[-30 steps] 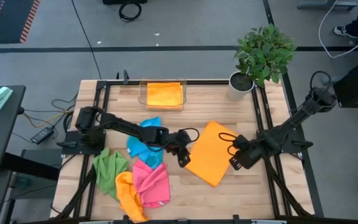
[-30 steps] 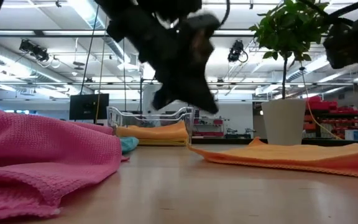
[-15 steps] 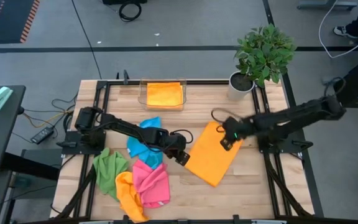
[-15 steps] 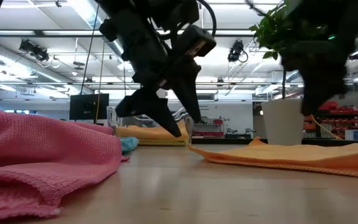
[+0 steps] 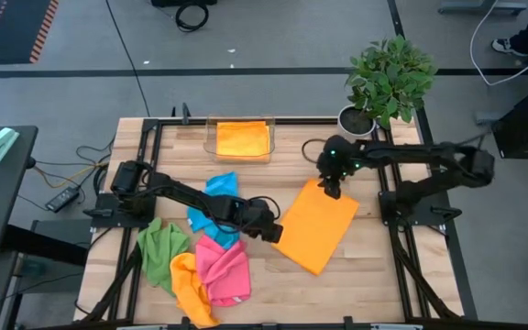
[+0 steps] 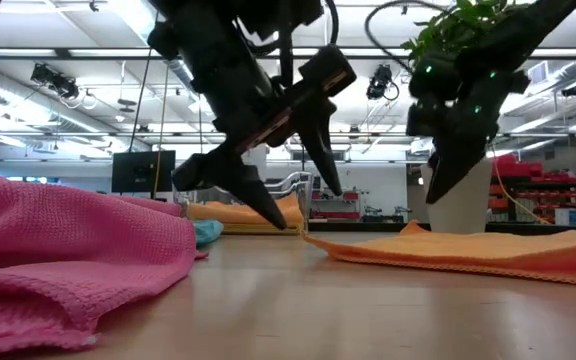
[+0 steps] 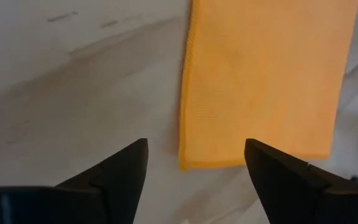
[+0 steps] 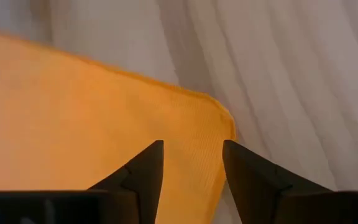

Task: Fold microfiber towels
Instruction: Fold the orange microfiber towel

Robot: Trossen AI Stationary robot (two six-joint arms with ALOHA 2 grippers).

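A grey floor with dark seams surrounds the pale wooden bench, and the low view looks across it into a large hall with ceiling lights and red shelving at the far right. At the bench's left front lies a heap of towels: a green towel at the outer edge, a yellow-orange towel nearest the front edge, a pink towel just beside it, and a blue towel behind them, partly under the left arm. That arm reaches from the left side across the heap, and the left gripper hovers low with its fingers spread wide and empty, just at the left corner of the flat orange towel; its wrist view shows that corner lying on the wood between the two fingertips. At the back, left of centre, a clear plastic tray holds a folded orange cloth. The flat orange towel lies spread at an angle right of centre. The right gripper hangs over its far corner, fingers parted and holding nothing, the corner showing between them in the right wrist view. At the back right stands a potted plant in a white pot.
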